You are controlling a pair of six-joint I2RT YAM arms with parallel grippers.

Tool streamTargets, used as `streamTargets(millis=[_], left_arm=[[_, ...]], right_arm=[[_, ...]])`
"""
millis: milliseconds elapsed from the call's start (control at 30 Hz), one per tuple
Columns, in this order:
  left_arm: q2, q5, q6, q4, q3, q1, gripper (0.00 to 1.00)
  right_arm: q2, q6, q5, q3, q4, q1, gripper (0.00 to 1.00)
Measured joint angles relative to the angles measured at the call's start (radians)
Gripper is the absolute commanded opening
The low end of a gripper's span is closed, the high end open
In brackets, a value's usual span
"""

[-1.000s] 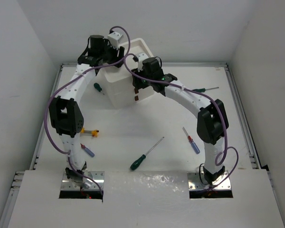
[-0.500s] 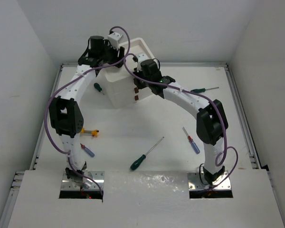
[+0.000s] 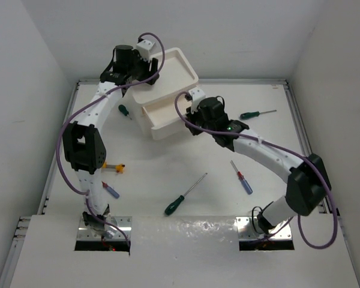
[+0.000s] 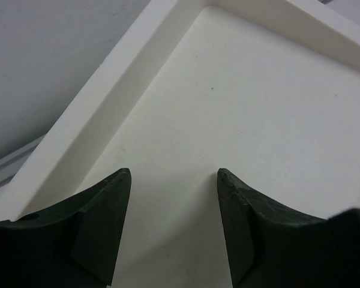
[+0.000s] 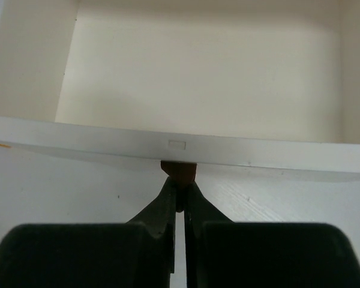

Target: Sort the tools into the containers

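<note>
Lena: Since a second ago the right arm has swung back toward its base, and the top drawer [image 3: 163, 113] has come out of the white unit [image 3: 174, 71] with it. Before that the fronts looked shut.

Tom: What has hold of it?

Lena: The right claw [image 5: 179, 195], pinched shut on the dark-red handle [image 5: 179, 170] with only its tips. The drawer bed looks bare.

Tom: And the left claw [image 4: 174, 174]?

Lena: Spread wide over the rimmed top [image 4: 96, 126] of the unit, gripping nothing. I cannot tell whether it presses on the top or only hovers.

Tom: That's my worry. If nothing bears down, a further pull could drag or tip the whole unit across the bench [image 3: 168, 162] instead of sliding the drawer.

Lena: The drawer is also well out already. Much more pull and I'd guess it leaves its slot and drops at the front.

Tom: And the handle is a small tab. A tip pinch could slip off if the pull goes off-line.

Lena: No tool is in yet. The long green screwdriver [image 3: 186, 193] lies mid-bench, with the blue screwdriver [image 3: 242, 177] to its right. A second green screwdriver [image 3: 257, 113] lies beyond the right arm. The yellow-orange clamp [image 3: 114, 167] and the other blue screwdriver [image 3: 110, 190] lie by the left arm.

Tom: The stubby green screwdriver [image 3: 124, 111] sits just left of the unit, so a shifted unit could knock it.
</note>
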Motion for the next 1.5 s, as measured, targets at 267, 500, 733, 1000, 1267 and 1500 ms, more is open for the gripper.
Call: streamTargets(millis=[267,500,733,1000,1267,1500], left_arm=[[0.002,-0.006,-0.005,-0.008,0.008,0.000,0.65],[0.027,0.017,-0.013,-0.017,0.044,0.000,0.69],[0.047,0.051,-0.043,-0.031,0.129,0.000,0.74],[0.047,0.063,-0.066,-0.040,0.243,0.000,0.78],[0.028,0.073,-0.108,-0.109,0.443,0.049,0.82],[-0.085,-0.007,-0.159,-0.137,0.406,0.285,0.82]], right_arm=[[-0.212,-0.031,0.014,-0.063,-0.193,0.013,0.99],[-0.368,0.121,0.223,0.037,-0.330,-0.086,0.97],[-0.142,0.447,0.346,0.143,-0.346,-0.507,0.91],[0.549,0.622,0.356,0.644,-0.481,-0.638,0.89],[0.739,0.679,0.357,0.726,-0.565,-0.658,0.80],[0.790,0.697,0.340,0.694,-0.574,-0.657,0.51]])
